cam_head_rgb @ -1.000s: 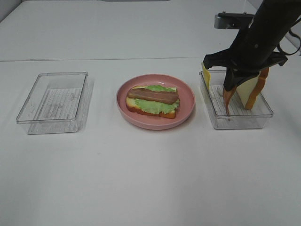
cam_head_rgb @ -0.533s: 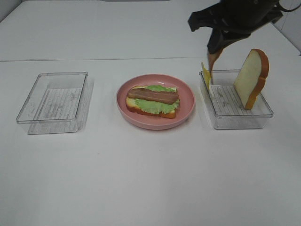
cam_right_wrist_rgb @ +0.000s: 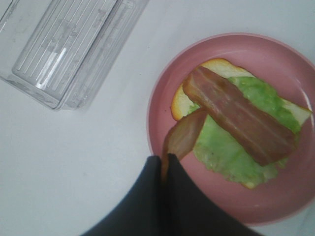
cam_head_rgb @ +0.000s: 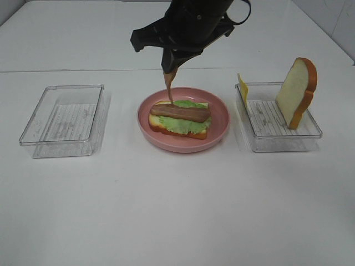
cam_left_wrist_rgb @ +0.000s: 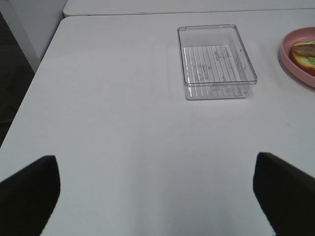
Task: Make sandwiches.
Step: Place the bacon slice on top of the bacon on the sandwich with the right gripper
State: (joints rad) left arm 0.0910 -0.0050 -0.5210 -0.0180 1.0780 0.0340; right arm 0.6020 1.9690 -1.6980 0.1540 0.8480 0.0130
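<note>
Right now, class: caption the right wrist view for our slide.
Right gripper dangles a second bacon strip over the lettuce-and-bacon sandwich on the pink plate.

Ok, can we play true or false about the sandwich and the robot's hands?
1. The right gripper holds a bacon strip hanging over the pink plate. True.
2. The sandwich already has its top bread on. False: a bacon piece lying on lettuce is on top, and the spare bread slice stands upright in the clear tray on the right.
3. The cheese square lies on the sandwich. False: it stands at that tray's end nearest the plate.
4. The left gripper is open and holds nothing. True.
</note>
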